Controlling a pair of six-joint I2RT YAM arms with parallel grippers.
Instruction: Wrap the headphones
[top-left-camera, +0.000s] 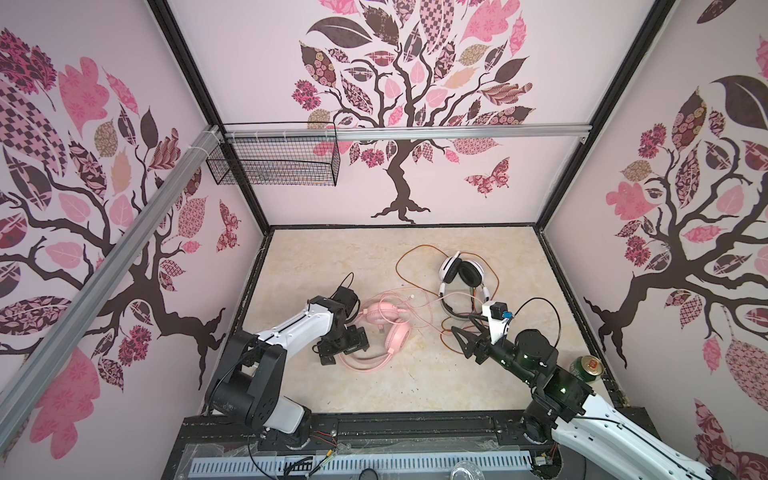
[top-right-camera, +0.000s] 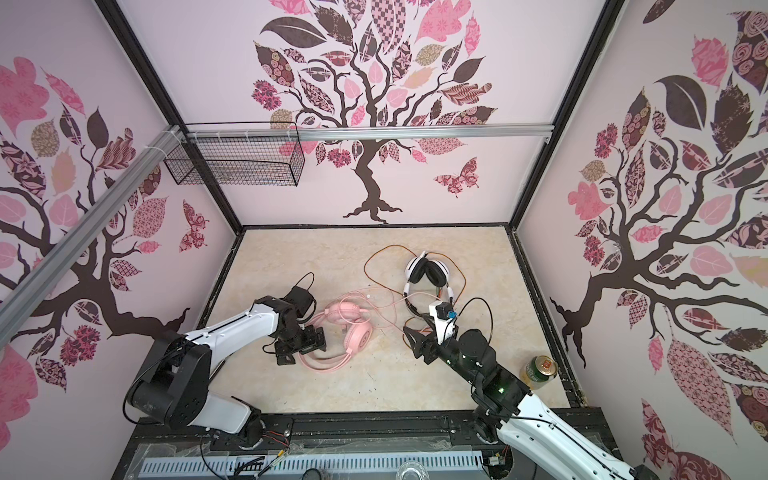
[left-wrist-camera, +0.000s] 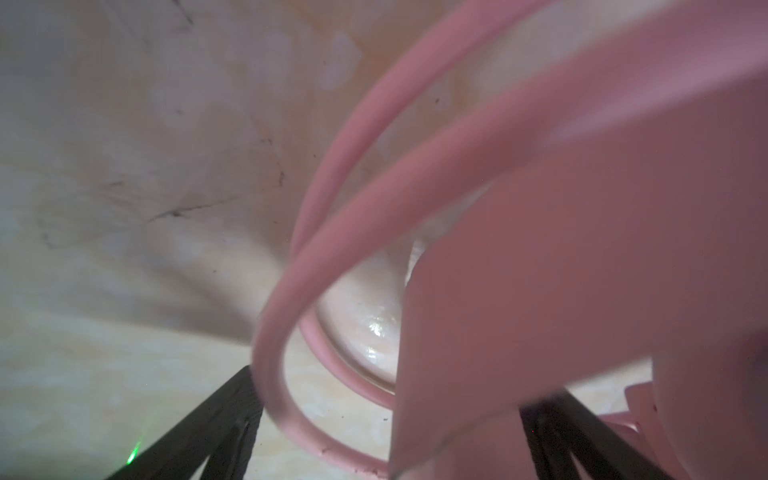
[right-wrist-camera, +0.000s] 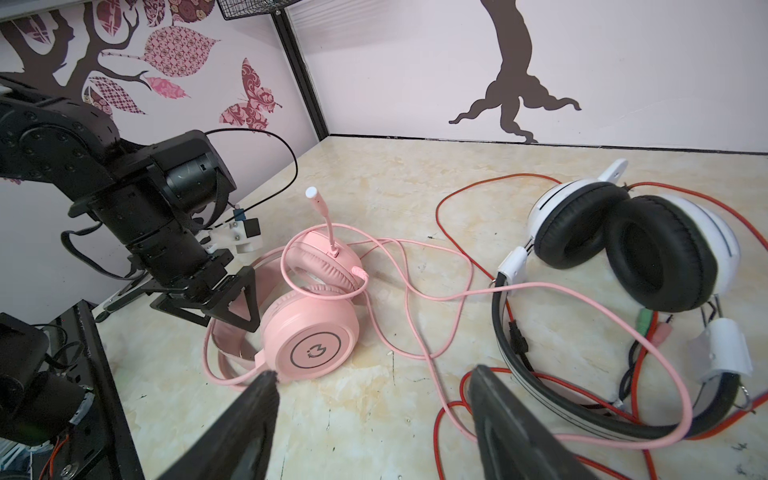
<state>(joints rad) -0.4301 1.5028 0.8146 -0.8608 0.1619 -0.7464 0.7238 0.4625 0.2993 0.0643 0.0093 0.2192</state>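
The beige marble-patterned table (top-left-camera: 332, 257) is filling the middle of both top views. The white headset with black ear pads (top-left-camera: 461, 270) is lying right of centre. Its orange-red cable (right-wrist-camera: 436, 216) is looping loosely around it. The all-pink headset (top-left-camera: 397, 338) is lying lower, near the centre of the frame, with its thin mic boom (right-wrist-camera: 324, 212) pointing up. I am keeping my left pincer (top-left-camera: 347, 347) released, fingers spread either side of the pink headband. I am hovering my right pincer (right-wrist-camera: 372, 374), also released and gripping nothing, between the two headsets. The pink cable (right-wrist-camera: 536, 284) is trailing across the white headset's band. A green drink can (top-left-camera: 588, 368) is standing at the table's lower right.
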